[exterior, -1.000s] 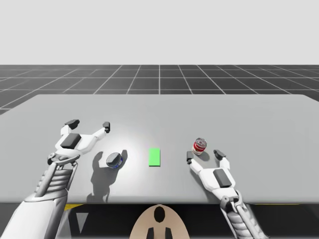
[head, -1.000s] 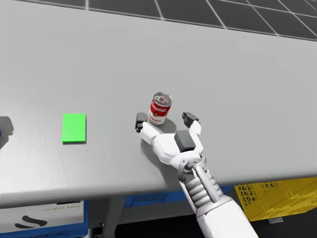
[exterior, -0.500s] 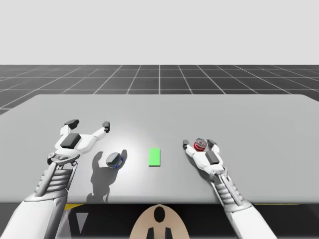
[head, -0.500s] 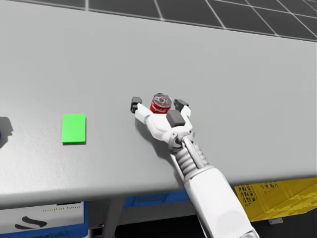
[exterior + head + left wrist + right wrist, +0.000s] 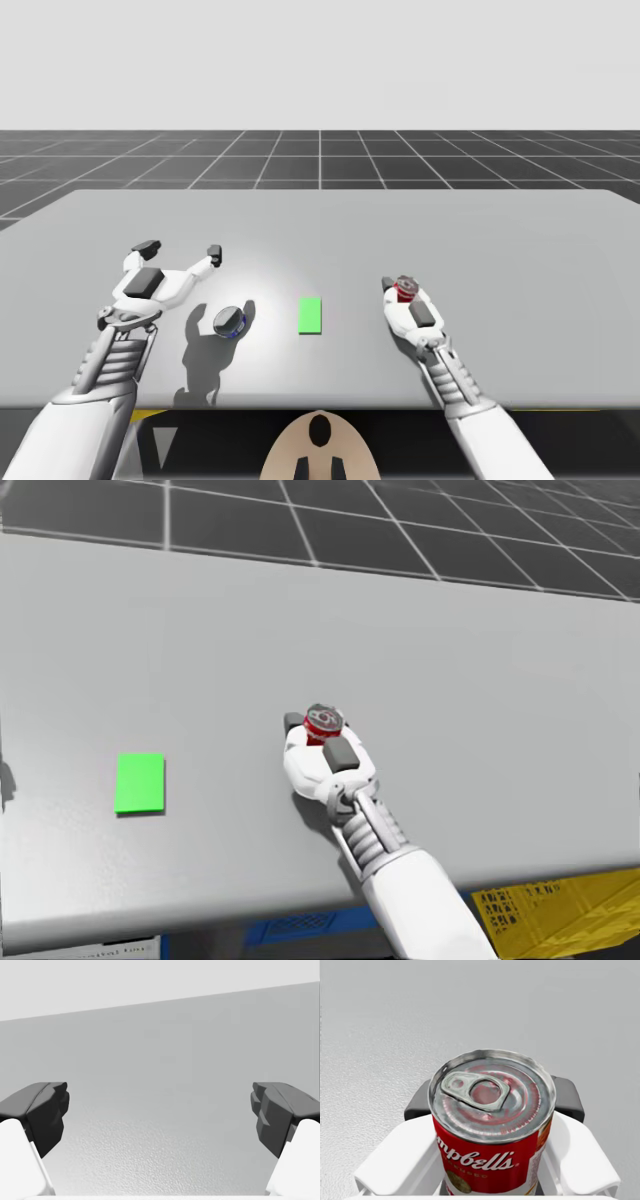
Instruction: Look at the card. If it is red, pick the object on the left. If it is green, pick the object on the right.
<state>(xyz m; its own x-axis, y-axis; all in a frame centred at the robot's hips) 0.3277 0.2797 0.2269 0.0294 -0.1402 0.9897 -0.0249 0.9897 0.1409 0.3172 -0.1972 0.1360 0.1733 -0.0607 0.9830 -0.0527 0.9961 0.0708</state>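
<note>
Green card (image 5: 310,315) lies flat near the middle of the table (image 5: 500,230), between the two objects, so by the rule the thing to take is the one on the right: the red can (image 5: 492,1125) with a silver pull-tab lid. That choice looks correctly made. In the right wrist view my right gripper (image 5: 320,725) is pinching the red can, one dark fingertip pressed to each side of its body, and the can stands upright between them. In the high view the can sits to the right of the card and well apart from it, low against the table; I cannot tell whether its base is off the surface. I judge the reading of the card and the grasp as done, and the lift as what is left — raising it straight up without letting the smooth wall slip. My left gripper (image 5: 180,248) is spread wide over bare table with nothing between its fingers, just beyond the dark bluish can (image 5: 229,321), which lies left of the card and untouched.
</note>
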